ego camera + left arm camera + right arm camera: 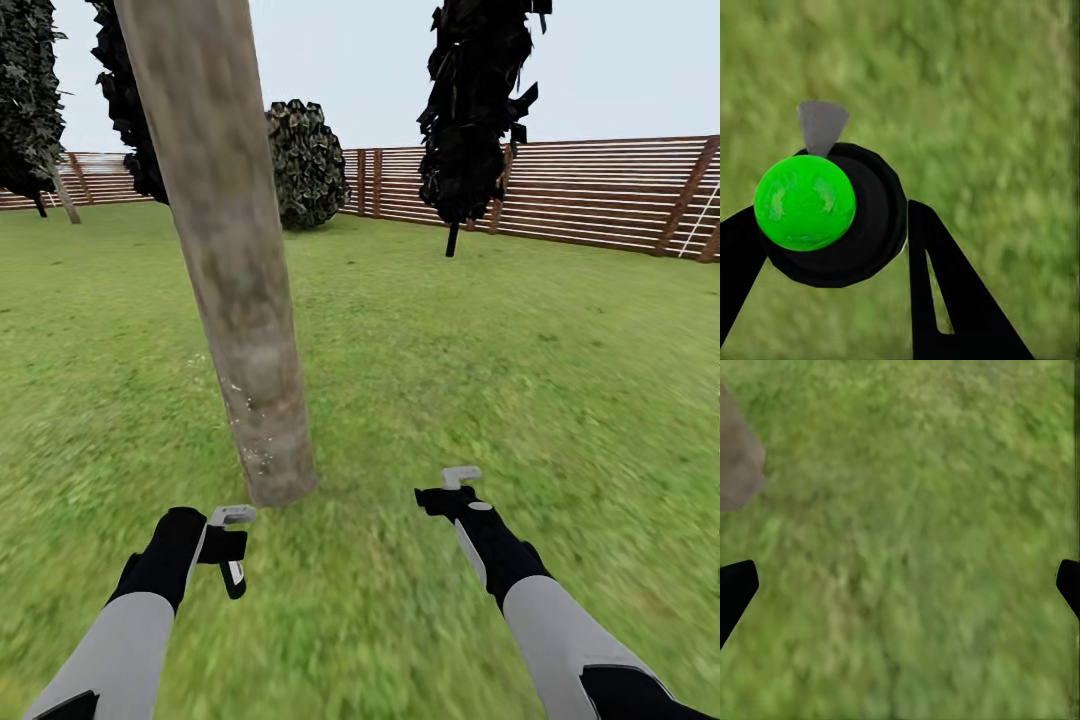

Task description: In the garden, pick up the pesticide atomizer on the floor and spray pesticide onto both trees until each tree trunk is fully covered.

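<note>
Holding the pesticide atomizer [232,560] in my left end effector [228,545], I count the pickup as done: the left wrist view shows the black fingers [945,292] clamped on either side of its round black body, with a green cap [805,202] and a grey nozzle tip [821,124] facing the lawn. My right end effector [455,492] carries nothing; its fingertips [735,589] sit at the far edges of the right wrist view, spread wide over bare grass. One tree trunk [225,250] stands just ahead of me, slightly left, its base on the lawn [500,350] near both arms. The bark looks mottled beige-grey, and I can make out white spray specks on its lower left, so I judge spraying on this trunk has begun. The second tree remains to be done. Dark conifers [470,110] and the wooden fence [600,190] lie well beyond.
</note>
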Tool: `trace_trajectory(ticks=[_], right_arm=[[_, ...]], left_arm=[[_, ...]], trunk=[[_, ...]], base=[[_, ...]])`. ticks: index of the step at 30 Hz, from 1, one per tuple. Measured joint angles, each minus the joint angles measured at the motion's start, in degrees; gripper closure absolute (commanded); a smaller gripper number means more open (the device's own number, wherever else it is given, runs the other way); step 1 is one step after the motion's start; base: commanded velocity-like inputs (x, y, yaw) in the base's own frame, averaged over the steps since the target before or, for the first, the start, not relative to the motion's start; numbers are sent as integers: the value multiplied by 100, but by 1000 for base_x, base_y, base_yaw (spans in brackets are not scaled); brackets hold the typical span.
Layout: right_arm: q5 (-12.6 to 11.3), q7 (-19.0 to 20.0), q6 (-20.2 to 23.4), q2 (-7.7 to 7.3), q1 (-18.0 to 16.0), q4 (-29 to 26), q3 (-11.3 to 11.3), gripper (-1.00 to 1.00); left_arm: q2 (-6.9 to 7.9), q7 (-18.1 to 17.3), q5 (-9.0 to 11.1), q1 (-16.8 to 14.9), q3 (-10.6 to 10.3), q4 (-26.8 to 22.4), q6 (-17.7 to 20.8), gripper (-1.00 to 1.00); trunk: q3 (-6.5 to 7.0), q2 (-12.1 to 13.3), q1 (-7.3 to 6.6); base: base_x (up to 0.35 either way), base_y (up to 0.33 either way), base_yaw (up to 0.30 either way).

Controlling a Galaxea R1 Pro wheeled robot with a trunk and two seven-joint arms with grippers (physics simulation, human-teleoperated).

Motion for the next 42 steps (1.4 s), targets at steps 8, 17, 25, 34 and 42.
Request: trace_trajectory(ticks=[8,17,25,34,42], right_arm=[[0,0,-1,1,-1,2,0,-100],[0,0,-1,1,-1,2,0,-100],[0,0,-1,1,-1,2,0,-100],[0,0,-1,1,-1,2,0,-100],[0,0,0,0,0,0,0,-100]], left_arm=[[6,-1,-11,1,0,0,1,100],[9,-1,-9,1,0,-1,1,100],[9,-1,-9,1,0,0,1,100],[9,-1,-2,1,0,-9,1,100],[8,0,0,0,7,-7,0,100]], trunk=[[-33,0,0],[-88,0,-1],[-137,0,-1],[-192,0,0],[-195,0,-2]], base=[[4,-279,139],[71,-292,183],[145,-307,184],[42,-309,167],[216,-268,6]])
